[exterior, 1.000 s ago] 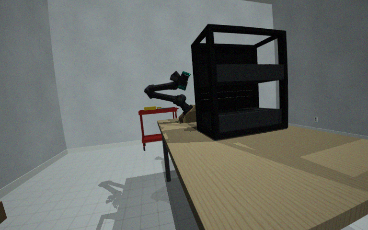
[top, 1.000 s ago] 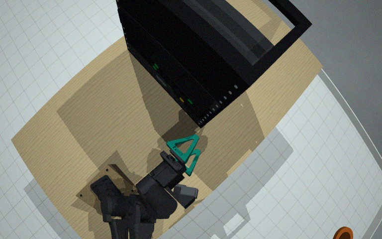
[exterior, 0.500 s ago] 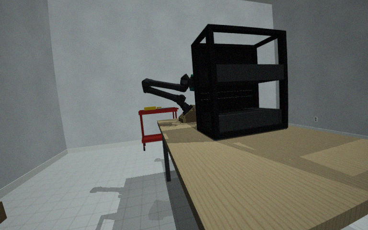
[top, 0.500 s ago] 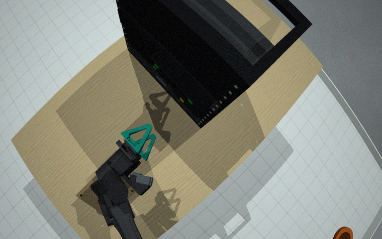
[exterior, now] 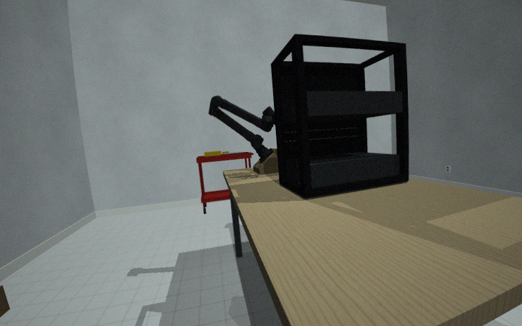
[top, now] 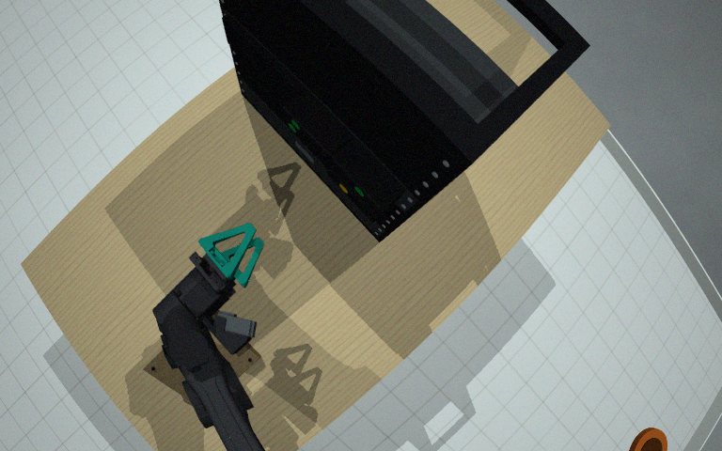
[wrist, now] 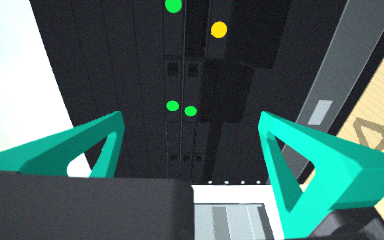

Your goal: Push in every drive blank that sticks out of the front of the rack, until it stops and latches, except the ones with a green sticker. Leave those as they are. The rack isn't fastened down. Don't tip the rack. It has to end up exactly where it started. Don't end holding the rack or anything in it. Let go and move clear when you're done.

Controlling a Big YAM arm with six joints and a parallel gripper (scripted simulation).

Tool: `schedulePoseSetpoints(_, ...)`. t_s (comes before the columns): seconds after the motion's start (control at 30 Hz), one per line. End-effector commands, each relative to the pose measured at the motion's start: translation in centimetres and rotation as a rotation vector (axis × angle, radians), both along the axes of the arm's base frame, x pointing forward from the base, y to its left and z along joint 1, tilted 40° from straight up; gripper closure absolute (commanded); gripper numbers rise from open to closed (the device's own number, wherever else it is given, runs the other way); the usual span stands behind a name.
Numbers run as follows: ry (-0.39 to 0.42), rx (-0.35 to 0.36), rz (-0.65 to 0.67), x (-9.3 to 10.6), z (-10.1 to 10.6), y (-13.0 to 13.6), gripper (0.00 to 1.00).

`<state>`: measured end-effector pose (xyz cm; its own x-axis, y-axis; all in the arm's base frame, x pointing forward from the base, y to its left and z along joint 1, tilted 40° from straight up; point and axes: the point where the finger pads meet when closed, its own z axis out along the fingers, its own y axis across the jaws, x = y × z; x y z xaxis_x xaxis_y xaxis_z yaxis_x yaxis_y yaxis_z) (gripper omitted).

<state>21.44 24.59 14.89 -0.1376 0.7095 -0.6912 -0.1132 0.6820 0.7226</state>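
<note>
The black rack stands at the far side of the wooden table; it shows from behind in the exterior view. Its front faces my gripper. In the wrist view the front carries a yellow-stickered blank that seems to stick out, a green sticker beside it, and two green stickers lower down. From above, a green pair, a yellow sticker and a green sticker show. My gripper is open and empty, a short way off the rack's front, touching nothing.
The arm's base plate sits near the table's near-left edge. A red cart with a yellow item stands on the floor beyond the table. An orange object lies on the floor at the lower right.
</note>
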Motion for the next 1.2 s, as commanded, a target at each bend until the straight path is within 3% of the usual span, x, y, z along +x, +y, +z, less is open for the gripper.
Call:
schedulePoseSetpoints(0.0,-0.023,0.086,0.008,-0.1,0.9,2.1,0.00)
schedulePoseSetpoints(0.93,-0.019,0.103,-0.002,-0.2,0.3,1.9,0.00)
schedulePoseSetpoints(1.17,-0.023,0.115,-0.009,1.4,0.0,3.0,0.00)
